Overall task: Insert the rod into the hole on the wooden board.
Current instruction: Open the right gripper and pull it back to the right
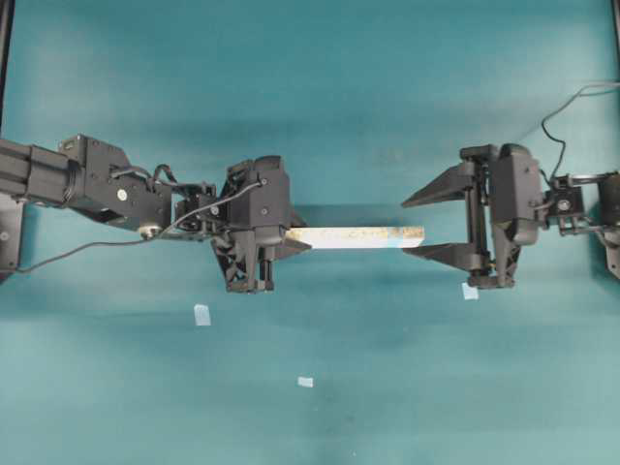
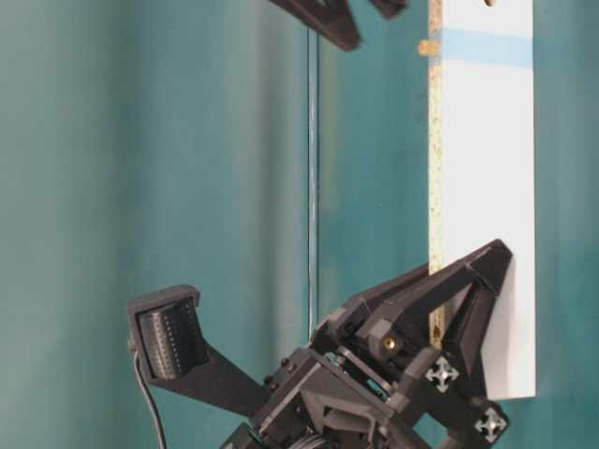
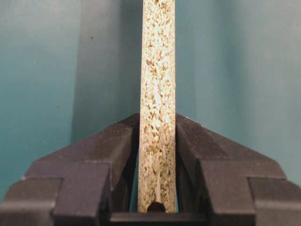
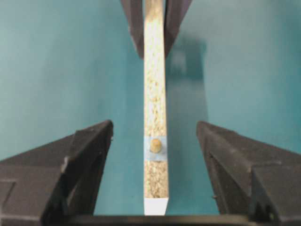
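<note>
The wooden board stands on the table on its narrow edge between the two arms. My left gripper is shut on its left end, with the jaws pressed against both faces. The rod sits in the hole, inside the light-blue mark on the speckled edge, with its tip sticking out. It also shows in the table-level view, poking out sideways. My right gripper is open and empty. Its fingers straddle the board's free end without touching it.
Three pale-blue tape squares lie on the teal table: one below the left gripper, one in the lower middle, one under the right gripper. A cable loops behind the right arm.
</note>
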Available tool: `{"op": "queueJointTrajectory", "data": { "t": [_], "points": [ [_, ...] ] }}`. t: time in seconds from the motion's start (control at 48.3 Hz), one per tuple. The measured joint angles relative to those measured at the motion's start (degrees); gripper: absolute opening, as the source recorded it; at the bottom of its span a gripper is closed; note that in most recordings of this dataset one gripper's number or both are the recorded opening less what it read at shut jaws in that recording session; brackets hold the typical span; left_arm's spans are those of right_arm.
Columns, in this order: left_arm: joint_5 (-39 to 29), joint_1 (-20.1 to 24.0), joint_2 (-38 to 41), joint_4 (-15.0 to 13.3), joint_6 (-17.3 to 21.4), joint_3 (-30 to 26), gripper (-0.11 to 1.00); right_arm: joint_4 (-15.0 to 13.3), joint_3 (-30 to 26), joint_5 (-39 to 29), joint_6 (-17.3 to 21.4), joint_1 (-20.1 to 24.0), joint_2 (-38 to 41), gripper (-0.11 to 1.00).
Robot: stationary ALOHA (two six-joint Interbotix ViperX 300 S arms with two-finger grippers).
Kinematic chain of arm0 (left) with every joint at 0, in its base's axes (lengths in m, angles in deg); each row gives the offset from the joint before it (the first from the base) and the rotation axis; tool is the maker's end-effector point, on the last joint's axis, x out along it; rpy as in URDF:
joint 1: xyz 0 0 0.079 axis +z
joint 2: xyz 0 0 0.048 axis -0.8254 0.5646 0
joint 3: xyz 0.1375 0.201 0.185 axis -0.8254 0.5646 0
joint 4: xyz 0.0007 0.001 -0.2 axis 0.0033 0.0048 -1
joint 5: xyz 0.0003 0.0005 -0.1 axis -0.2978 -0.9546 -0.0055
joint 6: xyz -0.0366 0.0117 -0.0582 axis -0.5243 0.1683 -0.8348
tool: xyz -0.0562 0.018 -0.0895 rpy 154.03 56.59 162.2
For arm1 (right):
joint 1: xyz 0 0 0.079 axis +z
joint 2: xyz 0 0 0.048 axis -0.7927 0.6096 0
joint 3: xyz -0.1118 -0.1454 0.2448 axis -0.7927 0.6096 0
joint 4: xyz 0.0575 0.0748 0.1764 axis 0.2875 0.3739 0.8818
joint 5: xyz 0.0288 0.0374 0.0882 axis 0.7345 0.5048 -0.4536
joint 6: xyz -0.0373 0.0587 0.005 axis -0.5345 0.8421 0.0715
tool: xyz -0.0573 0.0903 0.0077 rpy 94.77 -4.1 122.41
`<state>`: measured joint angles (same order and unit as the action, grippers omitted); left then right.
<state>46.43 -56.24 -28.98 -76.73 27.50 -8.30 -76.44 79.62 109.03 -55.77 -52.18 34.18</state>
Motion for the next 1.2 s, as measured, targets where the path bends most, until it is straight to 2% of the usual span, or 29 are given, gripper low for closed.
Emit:
{"op": "queueJointTrajectory", "data": {
  "t": [0.083, 0.145, 0.29, 0.373, 0.601, 1.201],
  "points": [
    [-0.1, 0.0, 0.0, 0.1, 0.0, 0.0, 0.38, 0.0, 0.0, -2.0, 0.0, 0.0, -2.3, 0.8],
    [-0.6, -0.2, 0.0, 0.1, 0.0, -0.1, 0.46, 0.0, 0.0, -3.4, 0.0, 0.0, -3.7, 0.8],
    [-2.2, -0.1, 0.0, 0.1, 0.0, -0.2, 0.85, 0.0, 0.1, -6.5, 0.1, 0.0, -6.4, 0.8],
    [-2.7, -0.2, 0.0, 0.1, 0.0, -0.2, 0.97, -0.1, 0.1, -7.6, 0.1, 0.0, -7.4, 0.8],
    [-3.1, -0.2, -0.4, 0.1, 0.0, -0.3, 0.95, 0.0, 0.1, -8.9, 0.3, 0.0, -9.1, 0.8],
    [-6.7, -0.2, -11.7, 0.0, 0.1, 3.8, 0.95, -0.1, 4.8, -9.0, 0.5, 0.0, -15.6, 0.8]
  ]
}}
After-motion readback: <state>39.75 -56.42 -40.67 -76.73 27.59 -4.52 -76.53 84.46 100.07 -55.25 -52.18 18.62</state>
